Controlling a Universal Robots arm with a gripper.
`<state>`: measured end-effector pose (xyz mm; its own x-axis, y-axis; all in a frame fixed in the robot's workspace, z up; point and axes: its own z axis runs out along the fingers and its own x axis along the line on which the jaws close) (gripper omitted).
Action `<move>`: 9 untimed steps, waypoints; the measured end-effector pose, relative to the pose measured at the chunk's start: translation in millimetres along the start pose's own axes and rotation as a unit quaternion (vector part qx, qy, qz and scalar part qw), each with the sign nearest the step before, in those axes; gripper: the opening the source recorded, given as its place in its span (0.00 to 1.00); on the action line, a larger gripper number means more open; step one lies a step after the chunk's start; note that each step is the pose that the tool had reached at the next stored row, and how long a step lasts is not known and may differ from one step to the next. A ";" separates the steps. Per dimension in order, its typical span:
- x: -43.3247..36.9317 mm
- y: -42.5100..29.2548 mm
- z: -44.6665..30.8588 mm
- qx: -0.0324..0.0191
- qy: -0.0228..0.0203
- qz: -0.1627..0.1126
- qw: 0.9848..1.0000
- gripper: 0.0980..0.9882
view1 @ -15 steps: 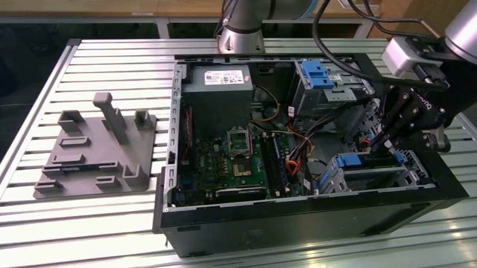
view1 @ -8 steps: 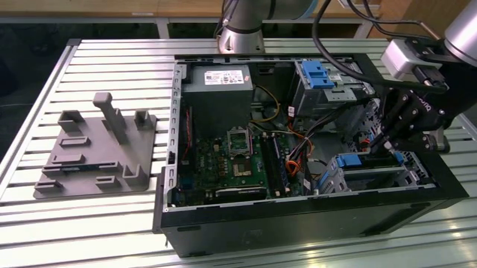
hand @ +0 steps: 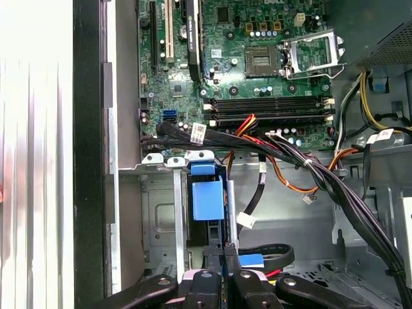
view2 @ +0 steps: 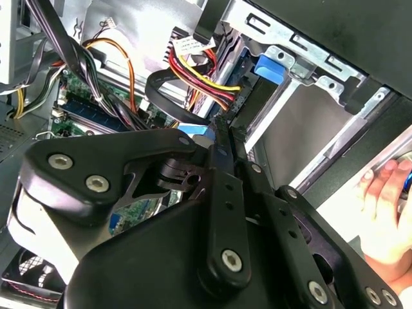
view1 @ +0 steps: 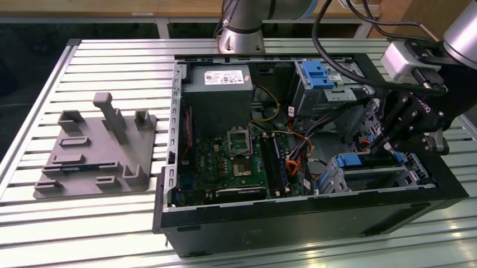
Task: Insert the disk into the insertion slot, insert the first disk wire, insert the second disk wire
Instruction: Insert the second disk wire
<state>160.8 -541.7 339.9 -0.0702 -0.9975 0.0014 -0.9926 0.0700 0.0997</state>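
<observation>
On the slatted table (view1: 111, 223), the gripper (view1: 384, 146) hangs just above the insertion slot (view1: 402, 176), jaws nearly closed.

The robot arm (view1: 242, 25) reaches down with its black gripper (view1: 384, 146) pointing steeply downward, the wrist angled above it. In the first wrist view its fingers (hand: 207, 273) stand pressed close together. A person's hand (view2: 386, 212) rests outside the computer case.

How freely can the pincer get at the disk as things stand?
Probably yes. In the first wrist view the pincer hangs directly over the blue-framed disk, which appears seated in the insertion slot. Nothing lies between them; the black cable loop lies off to one side.
</observation>
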 end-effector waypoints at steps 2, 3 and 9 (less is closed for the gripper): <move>0.0 -0.6 0.5 0.000 0.000 0.000 1.000 0.05; 0.0 -0.9 0.7 0.000 0.000 0.000 1.000 0.05; -0.1 -1.2 2.8 0.000 0.000 0.000 1.000 0.05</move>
<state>161.7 -541.7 337.0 -0.0702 -0.9975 0.0014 -0.9926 0.0700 0.0997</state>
